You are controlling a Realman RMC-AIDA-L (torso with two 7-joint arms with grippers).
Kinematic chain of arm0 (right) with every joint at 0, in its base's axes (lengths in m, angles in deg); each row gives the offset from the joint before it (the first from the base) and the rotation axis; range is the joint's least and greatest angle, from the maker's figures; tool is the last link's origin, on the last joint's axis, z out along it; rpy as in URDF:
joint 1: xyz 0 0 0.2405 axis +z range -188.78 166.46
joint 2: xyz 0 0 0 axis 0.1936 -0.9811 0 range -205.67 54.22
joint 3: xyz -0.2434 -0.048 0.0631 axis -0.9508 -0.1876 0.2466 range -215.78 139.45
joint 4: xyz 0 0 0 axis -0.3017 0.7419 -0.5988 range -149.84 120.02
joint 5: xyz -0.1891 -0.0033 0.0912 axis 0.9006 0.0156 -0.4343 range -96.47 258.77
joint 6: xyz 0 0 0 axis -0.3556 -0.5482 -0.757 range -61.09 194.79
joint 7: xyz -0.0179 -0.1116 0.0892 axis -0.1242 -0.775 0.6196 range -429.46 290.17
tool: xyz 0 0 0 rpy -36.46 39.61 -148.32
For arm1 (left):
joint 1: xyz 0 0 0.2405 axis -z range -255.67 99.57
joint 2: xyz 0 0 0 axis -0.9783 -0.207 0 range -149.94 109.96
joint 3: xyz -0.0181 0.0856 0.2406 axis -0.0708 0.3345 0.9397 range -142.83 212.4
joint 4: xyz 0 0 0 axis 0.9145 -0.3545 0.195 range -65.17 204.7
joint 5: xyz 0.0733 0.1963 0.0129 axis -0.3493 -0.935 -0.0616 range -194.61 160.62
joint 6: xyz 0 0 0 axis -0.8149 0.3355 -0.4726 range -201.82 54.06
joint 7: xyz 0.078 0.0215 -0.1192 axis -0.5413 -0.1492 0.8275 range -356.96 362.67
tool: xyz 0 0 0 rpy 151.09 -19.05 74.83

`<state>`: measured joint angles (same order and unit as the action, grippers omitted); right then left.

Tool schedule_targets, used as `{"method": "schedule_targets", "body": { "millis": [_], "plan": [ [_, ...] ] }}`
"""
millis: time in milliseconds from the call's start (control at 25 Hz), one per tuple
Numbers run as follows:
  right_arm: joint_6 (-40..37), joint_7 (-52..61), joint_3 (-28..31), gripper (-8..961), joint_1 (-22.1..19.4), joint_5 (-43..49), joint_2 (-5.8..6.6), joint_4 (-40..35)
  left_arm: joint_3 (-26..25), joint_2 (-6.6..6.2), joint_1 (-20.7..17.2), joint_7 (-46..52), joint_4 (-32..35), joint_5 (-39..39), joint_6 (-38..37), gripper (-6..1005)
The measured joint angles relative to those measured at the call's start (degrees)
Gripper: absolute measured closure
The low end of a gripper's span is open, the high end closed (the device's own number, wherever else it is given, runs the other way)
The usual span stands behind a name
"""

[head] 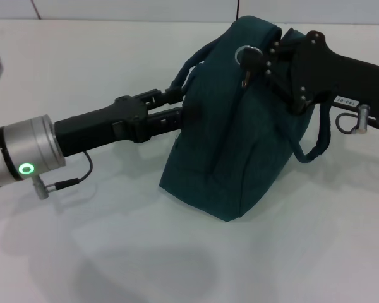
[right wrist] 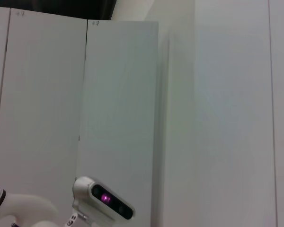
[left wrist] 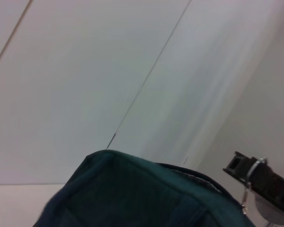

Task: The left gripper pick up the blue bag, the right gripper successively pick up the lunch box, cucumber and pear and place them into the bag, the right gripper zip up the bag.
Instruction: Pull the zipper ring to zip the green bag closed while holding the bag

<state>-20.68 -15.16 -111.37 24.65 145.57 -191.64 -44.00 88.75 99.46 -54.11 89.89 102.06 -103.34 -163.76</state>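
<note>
The blue bag (head: pixel 240 139) stands upright in the middle of the white table, its top closed into a ridge. My left gripper (head: pixel 177 106) reaches in from the left and is open at the bag's left end, by a loop handle (head: pixel 192 63). From the right, my right gripper (head: pixel 260 63) sits at the top of the bag, shut on the zipper's metal ring pull (head: pixel 246 55). The left wrist view shows the bag's top (left wrist: pixel 132 189) and the ring pull (left wrist: pixel 252 177) at the right gripper's black tip. The lunch box, cucumber and pear are out of view.
The second loop handle (head: pixel 319 142) hangs off the bag's right side under the right arm. Bare white table (head: pixel 114 252) lies all around the bag. The right wrist view shows only white wall panels and the left arm's wrist camera (right wrist: pixel 104 198).
</note>
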Motion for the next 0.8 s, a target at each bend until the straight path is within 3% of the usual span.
{"method": "schedule_targets", "body": {
  "millis": [240, 680, 760, 800],
  "plan": [
    [0.0, -0.54, 0.08, 952, 0.15, 0.01, 0.09, -0.08, -0.04, 0.01, 0.45, -2.6, -1.49, -0.01, 0.19, 162],
    [-0.04, -0.76, -0.13, 952, -0.36, 0.0, 0.08, 0.07, 0.06, 0.08, 0.41, -4.8, -4.19, 3.5, -0.78, 628],
    [-0.07, -0.75, -0.25, 952, -0.62, 0.01, 0.04, 0.14, 0.07, 0.1, 0.5, -4.84, -4.29, 3.4, -1.5, 842],
    [-0.08, -0.74, -0.27, 952, -0.71, 0.01, 0.0, 0.19, 0.08, 0.1, 0.53, -4.86, -4.3, 3.35, -1.94, 864]
  ]
}}
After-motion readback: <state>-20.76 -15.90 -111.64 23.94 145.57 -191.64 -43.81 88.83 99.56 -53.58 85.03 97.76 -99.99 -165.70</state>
